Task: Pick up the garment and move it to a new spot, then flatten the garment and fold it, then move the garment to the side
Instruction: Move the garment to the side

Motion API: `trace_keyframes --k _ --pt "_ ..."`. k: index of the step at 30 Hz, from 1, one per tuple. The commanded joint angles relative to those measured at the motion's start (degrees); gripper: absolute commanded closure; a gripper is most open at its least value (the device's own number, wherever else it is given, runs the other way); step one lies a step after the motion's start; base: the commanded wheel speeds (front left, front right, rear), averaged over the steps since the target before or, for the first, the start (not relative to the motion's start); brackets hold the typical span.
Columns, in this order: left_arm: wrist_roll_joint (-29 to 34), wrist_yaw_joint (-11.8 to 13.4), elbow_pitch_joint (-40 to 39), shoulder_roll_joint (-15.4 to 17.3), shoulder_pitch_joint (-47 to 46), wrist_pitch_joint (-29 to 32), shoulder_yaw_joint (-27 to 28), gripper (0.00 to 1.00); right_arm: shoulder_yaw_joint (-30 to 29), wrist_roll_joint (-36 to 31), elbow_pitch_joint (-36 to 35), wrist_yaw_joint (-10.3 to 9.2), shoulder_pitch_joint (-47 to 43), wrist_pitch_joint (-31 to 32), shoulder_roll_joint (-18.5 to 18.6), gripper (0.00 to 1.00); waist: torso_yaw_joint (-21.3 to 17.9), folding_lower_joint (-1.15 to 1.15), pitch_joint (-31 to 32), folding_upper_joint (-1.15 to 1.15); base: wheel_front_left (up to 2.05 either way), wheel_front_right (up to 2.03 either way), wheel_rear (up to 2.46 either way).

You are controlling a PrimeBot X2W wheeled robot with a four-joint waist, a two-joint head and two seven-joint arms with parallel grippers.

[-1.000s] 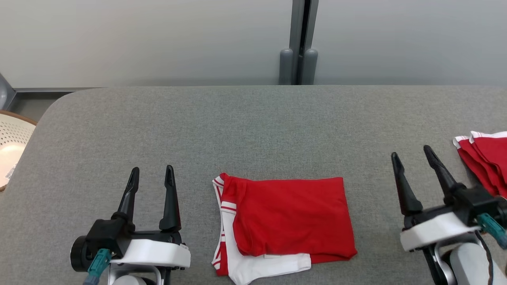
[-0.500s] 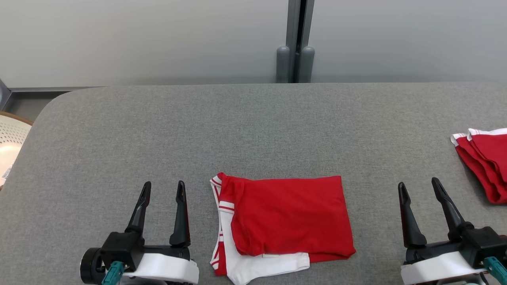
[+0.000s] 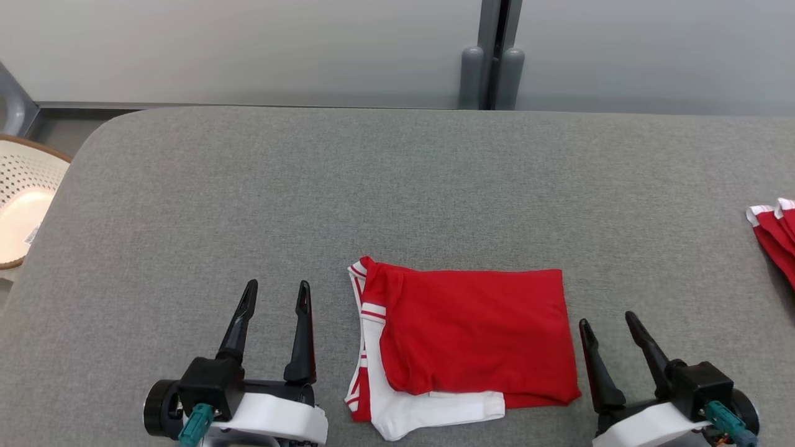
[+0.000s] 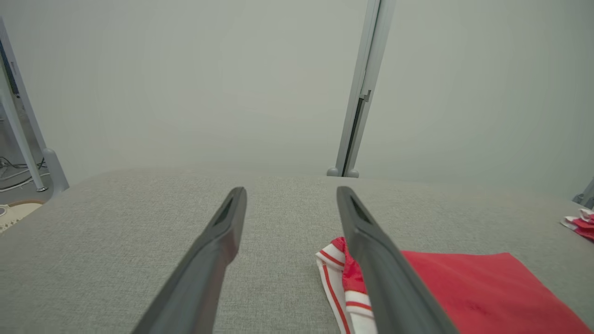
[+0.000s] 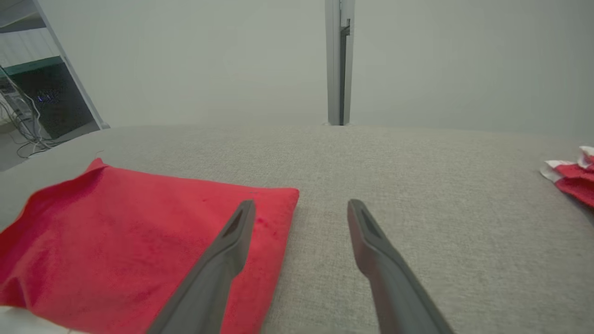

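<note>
Garment [image 3: 472,335] lies folded between left gripper [image 3: 277,284] and right gripper [image 3: 607,319], both spread, empty; one red pile [image 3: 776,239] far right.

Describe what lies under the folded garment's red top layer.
Under the red layer, white fabric with red stripes shows at the left and near edges, on the grey table. The rest beneath is covered.

No writing is legible; the sticker [image 3: 32,234] on the basket [image 3: 25,180] is too blurred.
</note>
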State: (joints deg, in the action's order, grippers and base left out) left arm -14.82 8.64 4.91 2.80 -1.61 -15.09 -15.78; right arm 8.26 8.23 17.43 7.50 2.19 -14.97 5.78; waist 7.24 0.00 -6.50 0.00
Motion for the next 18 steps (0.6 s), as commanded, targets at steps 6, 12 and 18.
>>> trace_keyframes --k 6,12,18 --pt "-0.8 0.7 0.4 0.2 -1.6 -0.1 -1.5 0.00 3.4 5.0 8.8 -0.03 4.0 1.4 0.1 0.00 2.6 0.00 -2.2 0.00 0.00 0.00 0.00" --pt "-0.9 1.0 0.2 0.2 -2.2 -0.1 -2.4 0.00 5.0 9.7 15.1 -0.03 6.9 2.4 -0.2 0.00 3.9 0.00 -3.1 0.00 0.00 0.00 0.00" --pt "-0.4 1.2 0.4 0.2 -2.6 -0.1 -2.6 0.00 9.2 11.0 18.8 -0.03 9.4 2.1 1.3 1.00 3.5 0.00 -3.6 0.00 0.00 0.00 0.00"
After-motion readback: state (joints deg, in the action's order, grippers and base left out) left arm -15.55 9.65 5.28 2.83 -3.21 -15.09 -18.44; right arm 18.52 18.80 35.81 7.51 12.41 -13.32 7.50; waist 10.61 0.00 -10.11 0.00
